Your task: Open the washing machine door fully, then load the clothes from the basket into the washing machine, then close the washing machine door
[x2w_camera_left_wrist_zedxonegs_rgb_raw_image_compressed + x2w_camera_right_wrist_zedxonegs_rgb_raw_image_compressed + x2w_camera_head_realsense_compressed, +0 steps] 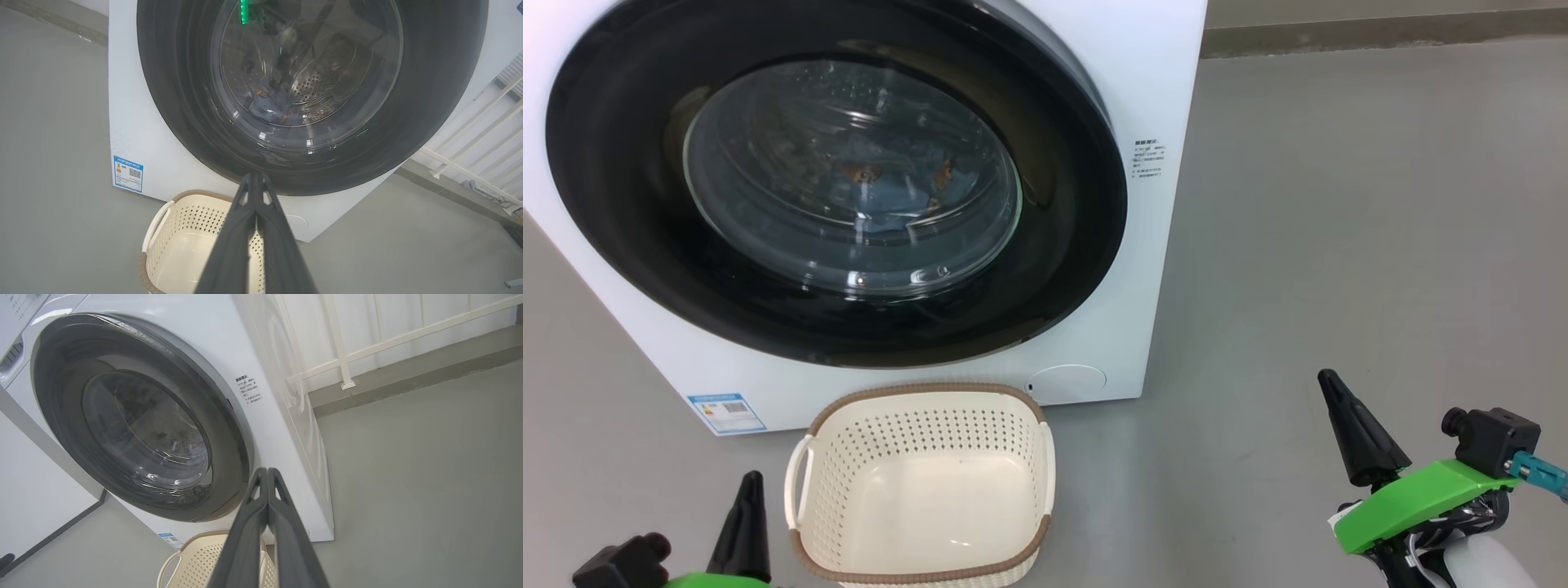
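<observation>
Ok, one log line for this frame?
door shut | clothes inside | basket empty | left end effector shut | right end effector shut

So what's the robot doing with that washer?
It's doing laundry. The blue clothes are inside the washer, and you can see them through the glass of the door, which is shut. The basket on the floor in front is empty. The left gripper and the right gripper are both shut, hold nothing and touch nothing. The job looks about finished.

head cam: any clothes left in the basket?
No, the basket shows a bare cream bottom; the clothes lie behind the washing machine door glass.
</observation>
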Controlling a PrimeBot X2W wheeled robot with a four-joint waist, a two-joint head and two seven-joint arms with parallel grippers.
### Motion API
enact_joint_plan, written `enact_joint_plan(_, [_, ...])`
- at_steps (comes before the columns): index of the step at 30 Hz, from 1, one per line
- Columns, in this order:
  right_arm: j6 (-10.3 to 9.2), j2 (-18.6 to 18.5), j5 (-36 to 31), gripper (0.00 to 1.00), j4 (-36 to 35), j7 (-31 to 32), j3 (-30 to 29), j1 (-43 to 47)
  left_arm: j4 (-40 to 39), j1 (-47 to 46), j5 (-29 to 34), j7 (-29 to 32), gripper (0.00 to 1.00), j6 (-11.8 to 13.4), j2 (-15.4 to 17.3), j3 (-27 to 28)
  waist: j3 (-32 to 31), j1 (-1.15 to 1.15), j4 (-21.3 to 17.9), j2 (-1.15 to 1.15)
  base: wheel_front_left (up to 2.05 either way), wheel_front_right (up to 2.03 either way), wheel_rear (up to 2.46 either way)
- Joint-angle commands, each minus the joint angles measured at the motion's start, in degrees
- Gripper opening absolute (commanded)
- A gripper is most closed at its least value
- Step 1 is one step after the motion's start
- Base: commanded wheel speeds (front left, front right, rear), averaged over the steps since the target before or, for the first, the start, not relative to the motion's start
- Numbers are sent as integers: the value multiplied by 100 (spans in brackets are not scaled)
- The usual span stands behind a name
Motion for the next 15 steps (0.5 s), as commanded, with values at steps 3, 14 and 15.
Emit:
enact_joint_plan(3, [-7, -2, 264, 0, -166, 57, -98, -68, -103, -219, -259, 87, 0, -21, 58, 121, -1, -1, 12, 0, 0, 0, 0])
enact_joint_plan(14, [-10, 112, 825, 0, -189, 234, -258, -18, -86, -261, -859, 271, 0, -31, 26, 204, -5, -1, 51, 0, 0, 0, 0])
enact_joint_plan(15, [-10, 123, 877, 0, -191, 250, -272, -14, -84, -265, -913, 288, 0, -31, 24, 211, -6, -1, 54, 0, 0, 0, 0])
